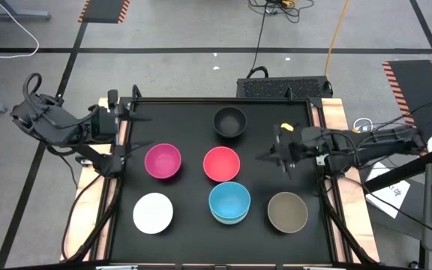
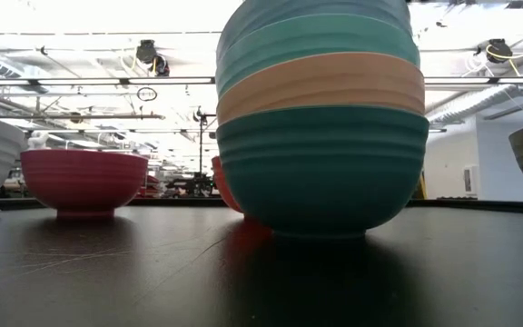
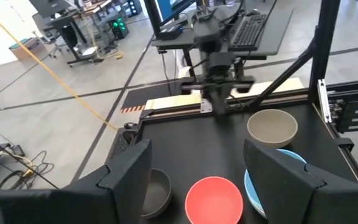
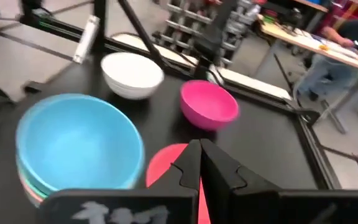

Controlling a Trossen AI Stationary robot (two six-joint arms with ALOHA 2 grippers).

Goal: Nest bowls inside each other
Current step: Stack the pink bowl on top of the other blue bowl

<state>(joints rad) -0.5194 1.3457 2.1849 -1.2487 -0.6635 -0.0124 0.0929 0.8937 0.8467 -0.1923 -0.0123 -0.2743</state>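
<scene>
A stack of nested bowls (image 1: 229, 202) with a cyan one on top stands near the table's front middle; the low view shows green and peach layers in the stack (image 2: 320, 118). Single bowls rest on their bases: black (image 1: 229, 121), magenta (image 1: 163, 161), red (image 1: 221, 163), white (image 1: 153, 212), taupe (image 1: 287, 211). My left gripper (image 1: 137, 132) hovers open at the table's left edge, left of the magenta bowl. My right gripper (image 1: 267, 156) is shut, above the table right of the red bowl, touching nothing.
A raised frame (image 1: 223, 99) borders the black table top. Bare table lies between the black bowl and the left edge, and around the right gripper. Cables and a keyboard sit beyond the right edge. A person (image 4: 347, 43) shows at a far bench.
</scene>
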